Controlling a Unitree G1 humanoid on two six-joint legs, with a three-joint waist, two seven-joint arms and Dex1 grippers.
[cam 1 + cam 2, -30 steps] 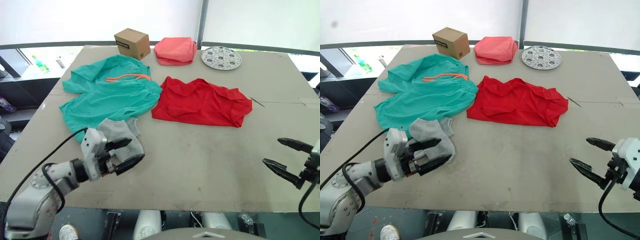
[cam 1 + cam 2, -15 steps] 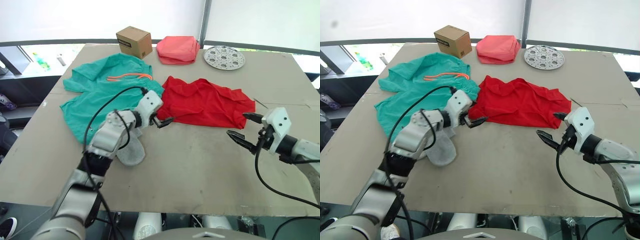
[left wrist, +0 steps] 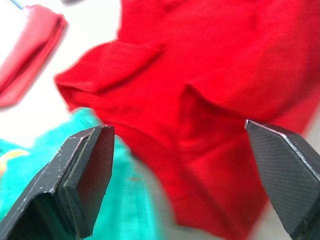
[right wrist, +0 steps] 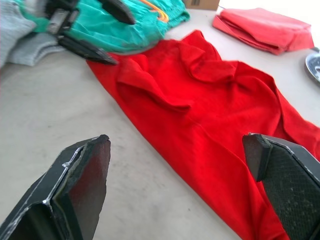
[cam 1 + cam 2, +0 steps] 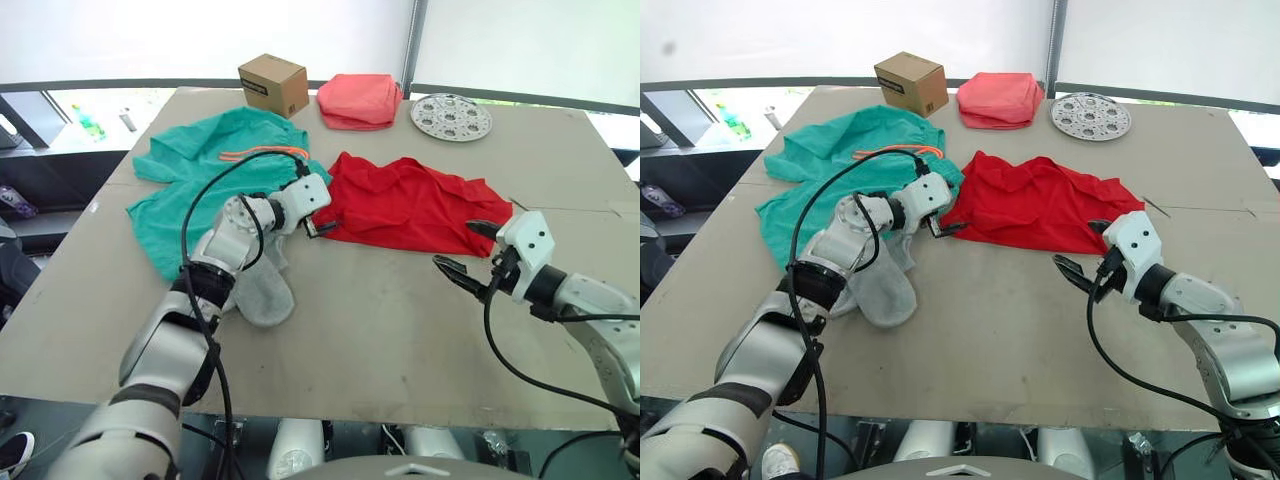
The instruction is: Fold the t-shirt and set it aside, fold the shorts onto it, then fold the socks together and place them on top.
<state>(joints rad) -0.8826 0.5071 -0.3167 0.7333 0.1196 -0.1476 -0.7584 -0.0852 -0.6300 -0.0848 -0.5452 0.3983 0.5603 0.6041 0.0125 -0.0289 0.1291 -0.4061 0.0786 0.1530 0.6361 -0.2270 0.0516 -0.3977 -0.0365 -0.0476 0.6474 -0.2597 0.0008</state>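
The red t-shirt lies crumpled in the middle of the table. Beside it on the left, the teal shorts are spread out with their orange drawstring showing. The grey socks rest at the shorts' near edge. My left gripper is open at the t-shirt's left edge; in its wrist view the t-shirt fills the space between the fingers. Just off the t-shirt's near right corner, my right gripper is open and holds nothing, and it faces the t-shirt.
At the back of the table stand a cardboard box, a folded salmon-pink cloth and a round perforated metal plate. A thin small object lies right of the t-shirt. Bare tabletop runs along the near side.
My left arm reached forward from the near edge, past the socks, to the t-shirt's left edge. My right arm came in from the front right to the t-shirt's right corner.
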